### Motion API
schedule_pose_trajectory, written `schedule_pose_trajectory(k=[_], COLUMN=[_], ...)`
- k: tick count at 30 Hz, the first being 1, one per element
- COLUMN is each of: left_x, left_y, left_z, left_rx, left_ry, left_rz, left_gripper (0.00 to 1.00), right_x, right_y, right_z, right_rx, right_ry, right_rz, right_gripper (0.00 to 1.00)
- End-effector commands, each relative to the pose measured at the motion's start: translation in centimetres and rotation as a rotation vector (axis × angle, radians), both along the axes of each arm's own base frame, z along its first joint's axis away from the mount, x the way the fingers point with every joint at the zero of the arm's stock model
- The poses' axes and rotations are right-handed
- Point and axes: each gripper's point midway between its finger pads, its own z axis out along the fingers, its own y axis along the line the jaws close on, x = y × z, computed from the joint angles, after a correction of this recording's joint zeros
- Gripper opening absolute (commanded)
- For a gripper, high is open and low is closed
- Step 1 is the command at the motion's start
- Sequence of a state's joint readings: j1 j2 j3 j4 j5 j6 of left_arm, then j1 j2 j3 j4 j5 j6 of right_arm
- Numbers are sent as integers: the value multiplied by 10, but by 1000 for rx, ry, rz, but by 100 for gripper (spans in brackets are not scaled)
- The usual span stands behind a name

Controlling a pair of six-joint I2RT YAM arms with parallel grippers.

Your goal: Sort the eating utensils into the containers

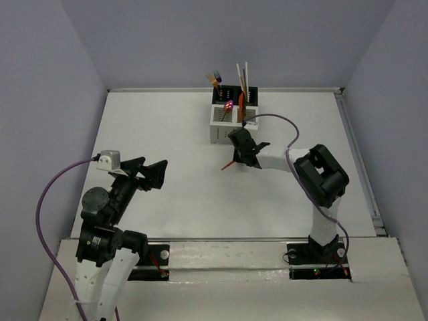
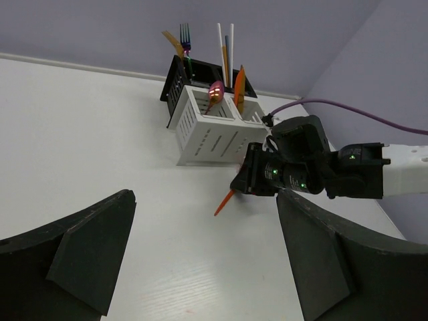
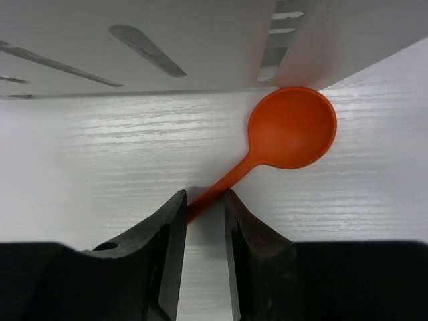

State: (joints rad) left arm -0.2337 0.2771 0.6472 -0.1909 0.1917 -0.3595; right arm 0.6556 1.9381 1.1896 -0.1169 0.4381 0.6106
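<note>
R gripper (image 3: 204, 197) straddled the orange spoon (image 3: 291, 130) handle, jaws apart, not pinching it; spoon's bowl sat just beside the caddy (image 1: 224, 127) (white slotted wall). L gripper (image 1: 152, 166) gaped wide, empty.

**Two-arm rig: visible parts**

- left arm (image 1: 100, 221): white links and black joint housings, with a white boxy wrist camera (image 1: 109, 159) and a purple cable (image 1: 41, 197).
- right arm (image 1: 321, 175): white links and blocky black joints with small green lights. It has a second purple cable (image 2: 334, 103) and a black base (image 1: 297, 257) with green and red lights.
- left fingers (image 2: 80, 247): broad matte black wedges.
- right fingers (image 3: 167, 227): black and tapered, with narrow, pointed tips.
</note>
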Motion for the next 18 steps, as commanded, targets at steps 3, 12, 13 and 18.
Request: schedule_pose_trajectory(k=[3,12,13,18], left_x=[0,0,0,1], left_y=[-2,-2,-2,-2], left_z=[10,10,10,10], left_rx=[3,3,3,2], left_ry=[-55,-55,-55,-52], left_rz=[-12,-14,-12,-14], left_gripper=[99,99,99,99], right_x=[-17,-51,-56,-55], right_y=[-29,-57,-60,-67], right_z=[-21,-7,-9,-12], right_rx=[-163,-247,-257,-260], right_ry=[79,110,124,137], right_rz=[20,109,115,117], right_gripper=[26,16,20,34])
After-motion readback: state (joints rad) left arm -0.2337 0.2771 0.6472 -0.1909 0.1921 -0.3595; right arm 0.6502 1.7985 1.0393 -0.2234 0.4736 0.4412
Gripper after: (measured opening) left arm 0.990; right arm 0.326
